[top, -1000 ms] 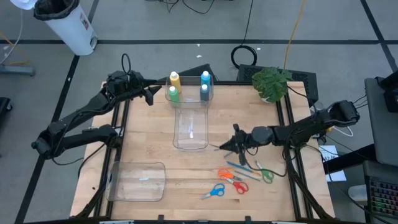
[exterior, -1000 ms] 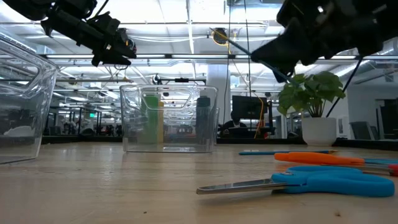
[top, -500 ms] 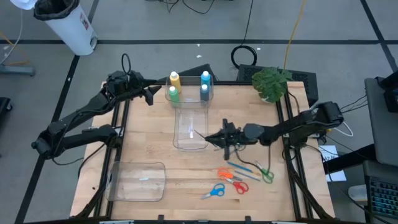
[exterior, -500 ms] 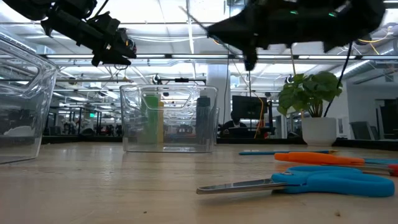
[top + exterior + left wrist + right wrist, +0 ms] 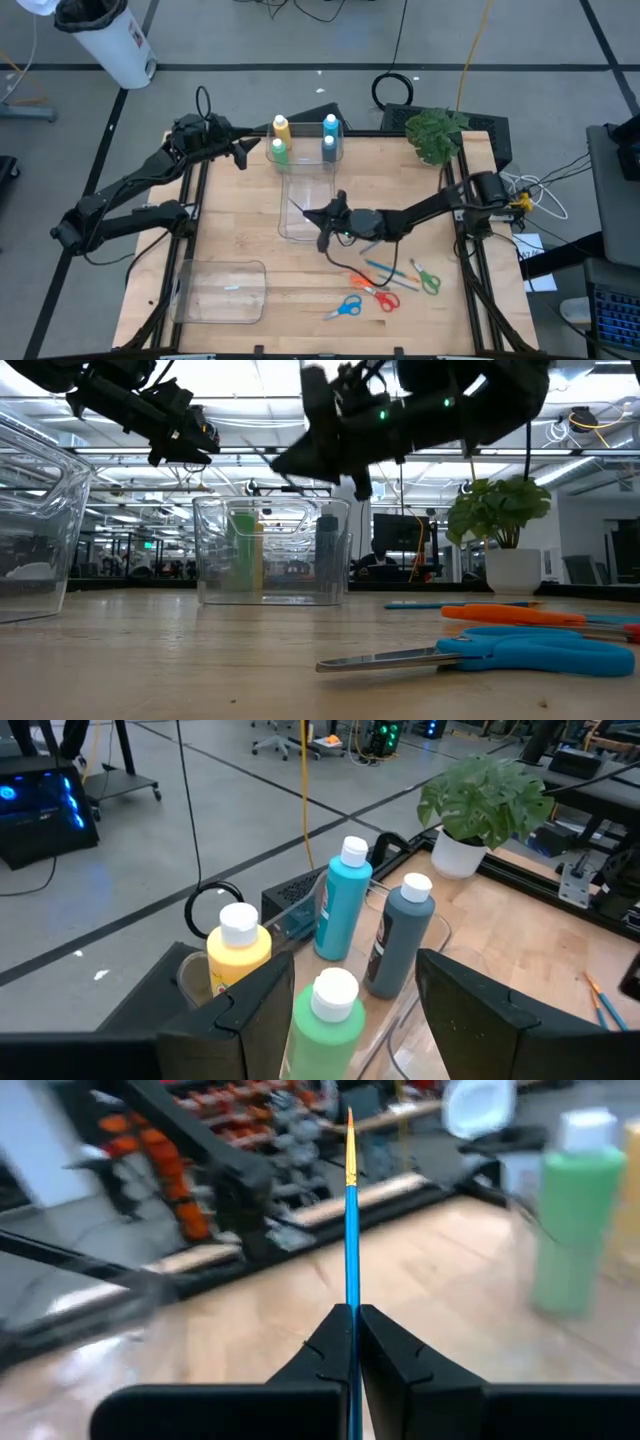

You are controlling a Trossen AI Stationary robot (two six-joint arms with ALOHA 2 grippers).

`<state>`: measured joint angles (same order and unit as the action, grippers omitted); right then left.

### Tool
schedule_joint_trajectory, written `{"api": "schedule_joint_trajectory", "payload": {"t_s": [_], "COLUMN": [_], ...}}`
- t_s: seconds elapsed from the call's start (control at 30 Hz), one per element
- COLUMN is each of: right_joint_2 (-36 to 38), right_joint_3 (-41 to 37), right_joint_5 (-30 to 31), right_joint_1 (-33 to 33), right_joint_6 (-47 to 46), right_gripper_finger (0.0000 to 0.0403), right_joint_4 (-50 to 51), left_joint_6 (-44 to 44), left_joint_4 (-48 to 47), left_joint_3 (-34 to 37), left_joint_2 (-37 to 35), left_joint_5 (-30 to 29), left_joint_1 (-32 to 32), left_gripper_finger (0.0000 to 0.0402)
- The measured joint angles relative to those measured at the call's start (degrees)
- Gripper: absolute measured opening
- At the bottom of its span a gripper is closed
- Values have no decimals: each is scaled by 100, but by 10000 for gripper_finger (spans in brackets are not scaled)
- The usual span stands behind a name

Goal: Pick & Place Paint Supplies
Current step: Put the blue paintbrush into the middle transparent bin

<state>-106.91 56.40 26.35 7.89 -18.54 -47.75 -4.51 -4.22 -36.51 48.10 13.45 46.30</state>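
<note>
On the wooden table [image 5: 230, 240], a blue-handled brush [image 5: 351, 1230] is being pinched in the right gripper [image 5: 322, 222] over the clear bin [image 5: 308, 205]; the tip should be lowered inside before release. The left gripper [image 5: 340, 1010], spread, is being held beside the bottles [image 5: 303, 138] behind the bin.

— What surrounds the wooden table [image 5: 240, 240]?
— Grey floor [image 5: 250, 40] crossed by dark lines. A white bin [image 5: 105, 40] stands well beyond the table's far left corner, a coiled black cable [image 5: 397, 88] just behind its far edge.
— And farther behind the table?
— Ceiling strip lights [image 5: 250, 422], desks with monitors [image 5: 400, 535].
</note>
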Motion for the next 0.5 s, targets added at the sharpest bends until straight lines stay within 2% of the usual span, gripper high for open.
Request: {"api": "schedule_joint_trajectory", "payload": {"t_s": [0.23,0.5], "right_joint_2": [-216,-210], "right_joint_3": [0,-2], "right_joint_5": [796,816], "right_joint_1": [-4,-39], "right_joint_6": [-23,110], "right_gripper_finger": [4,7], "right_joint_4": [57,245], "left_joint_6": [0,-2], "left_joint_4": [1,1], "left_joint_3": [0,0], "left_joint_2": [0,0], "left_joint_5": [0,0], "left_joint_1": [0,0], "left_gripper_finger": [214,214]}}
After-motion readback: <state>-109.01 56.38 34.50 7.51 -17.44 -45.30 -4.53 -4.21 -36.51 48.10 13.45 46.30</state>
